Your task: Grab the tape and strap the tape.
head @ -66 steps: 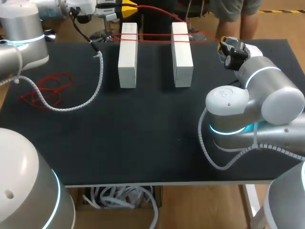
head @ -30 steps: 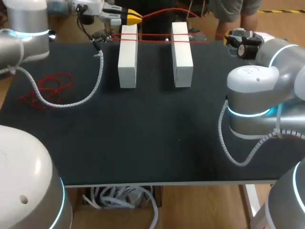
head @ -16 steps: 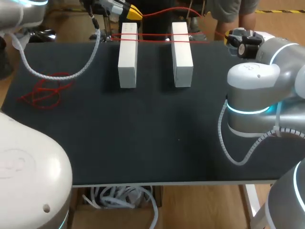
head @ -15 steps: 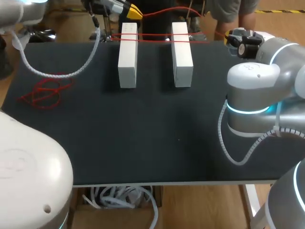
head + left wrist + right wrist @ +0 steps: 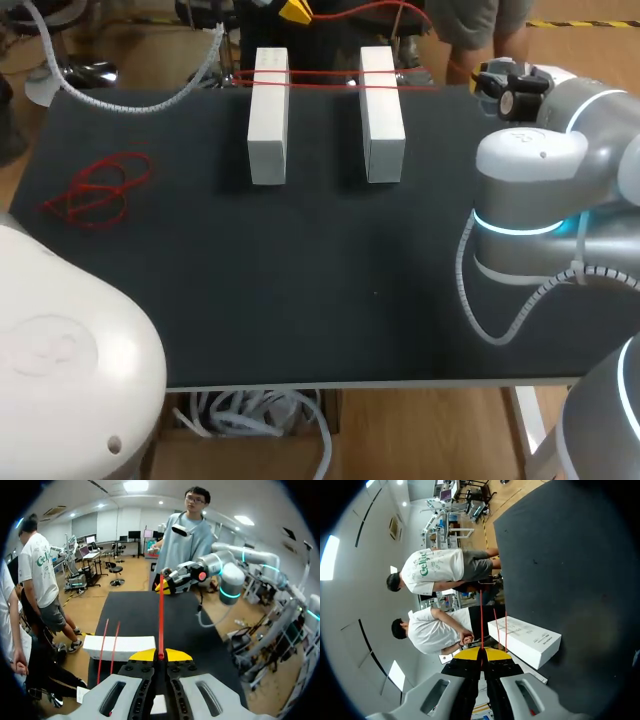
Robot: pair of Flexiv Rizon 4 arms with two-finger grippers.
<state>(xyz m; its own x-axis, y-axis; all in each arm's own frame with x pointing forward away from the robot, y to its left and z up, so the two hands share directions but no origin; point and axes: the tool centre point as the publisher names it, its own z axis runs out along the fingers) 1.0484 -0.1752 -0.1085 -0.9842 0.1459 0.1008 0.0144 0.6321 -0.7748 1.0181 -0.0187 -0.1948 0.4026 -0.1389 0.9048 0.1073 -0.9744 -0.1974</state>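
Two white blocks (image 5: 268, 115) (image 5: 382, 112) stand side by side at the table's far middle, with red tape (image 5: 320, 77) running across their far ends in two strands. My left gripper (image 5: 295, 10) is above the far edge behind the left block, shut on a strand of that tape (image 5: 161, 615). The strand runs straight ahead to my right gripper (image 5: 165, 585). My right gripper (image 5: 476, 78) is at the far right edge, shut on the tape too (image 5: 481, 652). From it the tape leads past a white block (image 5: 525, 639).
A loose tangle of red tape (image 5: 95, 190) lies on the black table (image 5: 300, 280) at the left. My right arm's grey body and its coiled cable (image 5: 490, 320) take up the table's right side. A white block (image 5: 120, 646) sits just ahead of my left gripper.
My left arm has swung toward the far edge, lifting its coiled cable off the table and carrying the tape end a little right. The right arm has shifted a little right.
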